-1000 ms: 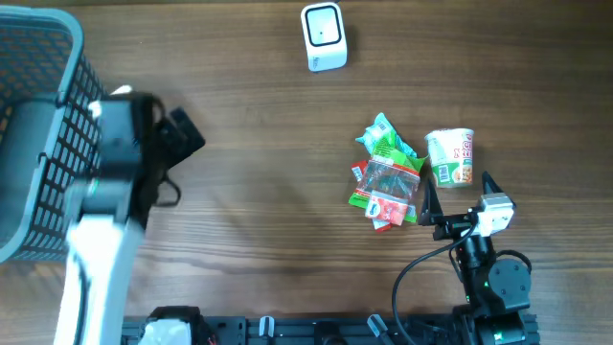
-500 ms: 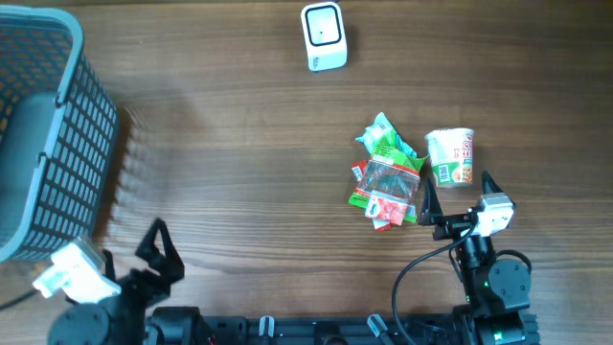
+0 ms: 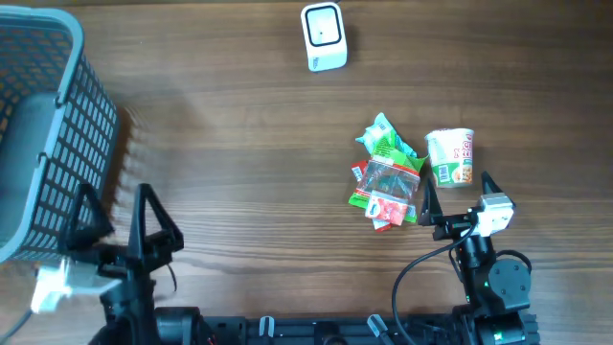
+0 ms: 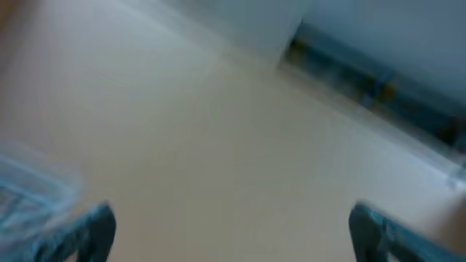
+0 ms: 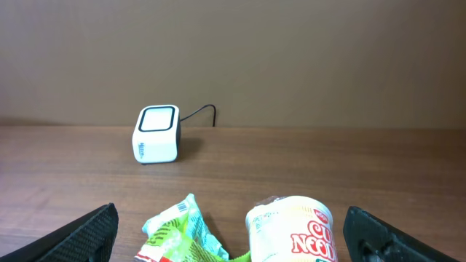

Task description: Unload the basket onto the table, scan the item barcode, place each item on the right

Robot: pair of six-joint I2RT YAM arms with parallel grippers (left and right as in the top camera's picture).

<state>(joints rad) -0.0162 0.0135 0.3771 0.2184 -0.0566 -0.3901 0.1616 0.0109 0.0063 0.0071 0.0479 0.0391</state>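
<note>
Notably, left end effector (image 3: 113,196) and right end effector (image 3: 456,186) gape wide; noodle cup (image 5: 291,225) cropped

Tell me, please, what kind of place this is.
Probably a mock shop checkout on a wooden table: a white barcode scanner, a grey shopping basket, and snack packets beside a cup of noodles.
</note>
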